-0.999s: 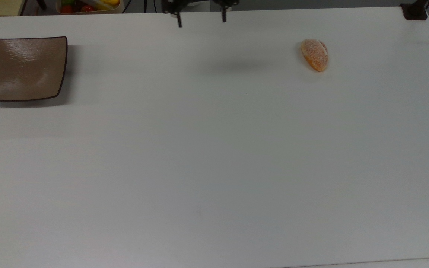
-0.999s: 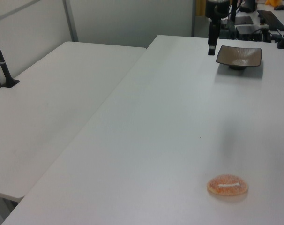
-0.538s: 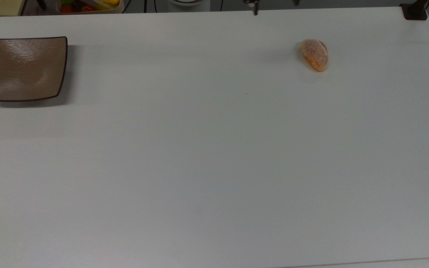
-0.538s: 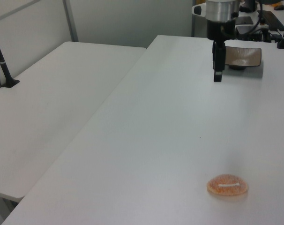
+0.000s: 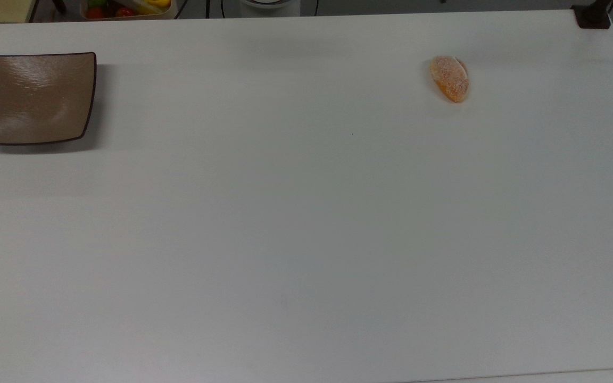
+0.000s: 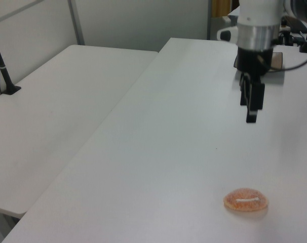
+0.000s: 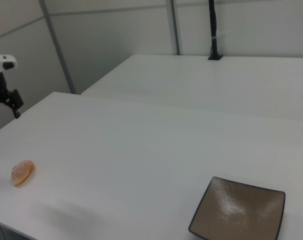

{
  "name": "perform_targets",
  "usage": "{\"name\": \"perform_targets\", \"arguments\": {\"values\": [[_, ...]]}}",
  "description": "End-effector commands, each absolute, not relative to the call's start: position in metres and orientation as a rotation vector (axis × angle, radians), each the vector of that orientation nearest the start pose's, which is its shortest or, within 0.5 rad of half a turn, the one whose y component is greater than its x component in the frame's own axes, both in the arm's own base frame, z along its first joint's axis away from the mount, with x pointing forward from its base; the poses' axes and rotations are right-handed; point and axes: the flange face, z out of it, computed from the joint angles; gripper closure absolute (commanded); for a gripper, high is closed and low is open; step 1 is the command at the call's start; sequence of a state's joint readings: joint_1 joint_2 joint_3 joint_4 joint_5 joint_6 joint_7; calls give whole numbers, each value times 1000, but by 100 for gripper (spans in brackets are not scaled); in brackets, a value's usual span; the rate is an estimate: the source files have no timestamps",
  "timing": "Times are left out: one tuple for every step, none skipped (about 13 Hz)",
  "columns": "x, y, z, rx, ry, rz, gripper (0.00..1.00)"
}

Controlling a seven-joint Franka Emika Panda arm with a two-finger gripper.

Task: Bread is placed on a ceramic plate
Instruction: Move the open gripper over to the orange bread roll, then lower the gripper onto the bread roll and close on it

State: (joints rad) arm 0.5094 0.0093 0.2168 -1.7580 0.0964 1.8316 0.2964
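The bread [image 5: 449, 78], a small orange bun with white specks, lies on the white table toward the top view's upper right; it also shows as the bread [image 6: 245, 200] and the bread [image 7: 22, 172]. The ceramic plate [image 5: 35, 98], square, brown and bare, sits at the top view's far left. In the left view the arm covers part of the plate [image 6: 277, 59]. My gripper [image 6: 247, 112] hangs above the table, pointing down, high up, about level with the bread along the table but off toward the top view's upper edge. In the right view the gripper [image 7: 4, 113] stands open, holding nothing, up and back from the bread.
A box of coloured items [image 5: 125, 8] and a black mount [image 5: 593, 16] sit at the table's far edge. A second white table [image 6: 57, 116] adjoins this one, with a black pole [image 6: 2, 66] on it. Bare tabletop [image 5: 306, 213] spreads between plate and bread.
My gripper has travelled from near the plate toward the bread, sliding right and out past the top view's upper edge. Bread and plate have not moved.
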Motion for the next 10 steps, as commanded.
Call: {"name": "perform_targets", "arguments": {"values": [[399,416,499,-2960,-604,-18,0],[391,425,479,-2963,-617,3,0],[385,430,465,-2965,-635,26,0],[383,432,452,-2969,-641,38,0],[380,435,440,-2968,-652,42,0],[375,439,423,-2970,-669,64,0],[374,442,412,-2976,-679,85,0],[376,442,402,-2985,-685,99,0],[376,442,388,-2998,-703,116,0],[379,442,373,-3022,-724,108,0]]}}
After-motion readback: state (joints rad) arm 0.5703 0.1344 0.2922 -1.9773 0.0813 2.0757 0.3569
